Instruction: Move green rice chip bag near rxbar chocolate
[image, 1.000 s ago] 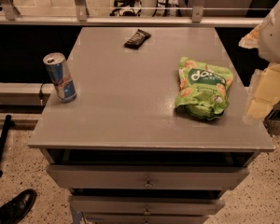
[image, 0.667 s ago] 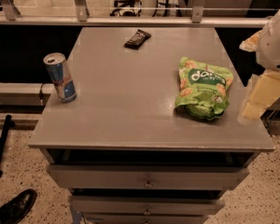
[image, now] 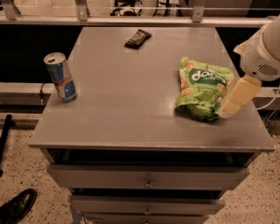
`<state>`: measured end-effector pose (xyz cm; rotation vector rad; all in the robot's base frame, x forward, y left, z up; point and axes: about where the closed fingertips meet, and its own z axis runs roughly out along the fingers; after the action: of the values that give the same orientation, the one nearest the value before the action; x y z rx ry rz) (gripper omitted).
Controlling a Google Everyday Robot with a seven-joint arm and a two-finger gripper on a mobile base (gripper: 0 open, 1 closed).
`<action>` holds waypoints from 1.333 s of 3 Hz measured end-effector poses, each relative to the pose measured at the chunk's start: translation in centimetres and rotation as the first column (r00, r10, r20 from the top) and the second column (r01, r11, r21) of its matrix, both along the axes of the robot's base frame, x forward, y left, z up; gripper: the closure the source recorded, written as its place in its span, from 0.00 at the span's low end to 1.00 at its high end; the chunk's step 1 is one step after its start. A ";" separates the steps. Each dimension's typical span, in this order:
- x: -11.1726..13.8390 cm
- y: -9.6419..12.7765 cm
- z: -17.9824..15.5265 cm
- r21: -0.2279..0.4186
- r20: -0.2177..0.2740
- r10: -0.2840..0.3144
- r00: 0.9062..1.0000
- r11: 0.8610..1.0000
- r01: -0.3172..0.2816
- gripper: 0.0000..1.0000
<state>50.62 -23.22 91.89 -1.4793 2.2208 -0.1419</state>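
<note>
The green rice chip bag [image: 203,87] lies flat on the right side of the grey table [image: 126,111], its dark green patch with white lettering facing up. The rxbar chocolate [image: 137,38], a small dark bar, lies near the table's far edge, left of centre and well apart from the bag. My gripper [image: 232,104] reaches in from the right on a white arm [image: 266,50]. Its pale tip is low over the table at the bag's front right corner, overlapping the bag's edge in this view.
A blue-silver drink can [image: 60,77] stands upright near the table's left edge. Drawers [image: 147,178] sit under the tabletop. A railing [image: 130,10] runs behind the table. A black shoe [image: 11,208] is on the floor at the lower left.
My gripper has moved left and down, from beside the table's right edge to the bag's front right corner. The bag, bar and can have not moved.
</note>
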 end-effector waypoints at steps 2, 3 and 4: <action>2.3 -0.2 -4.3 0.056 -0.032 -0.216 0.976 0.975 0.217 0.00; 2.6 0.4 -5.4 0.079 -0.051 -0.299 0.953 0.950 0.303 0.00; 2.6 1.5 -6.4 0.105 -0.088 -0.359 0.929 0.924 0.367 0.00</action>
<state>53.23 -21.69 85.51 -1.0106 2.4923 -0.0749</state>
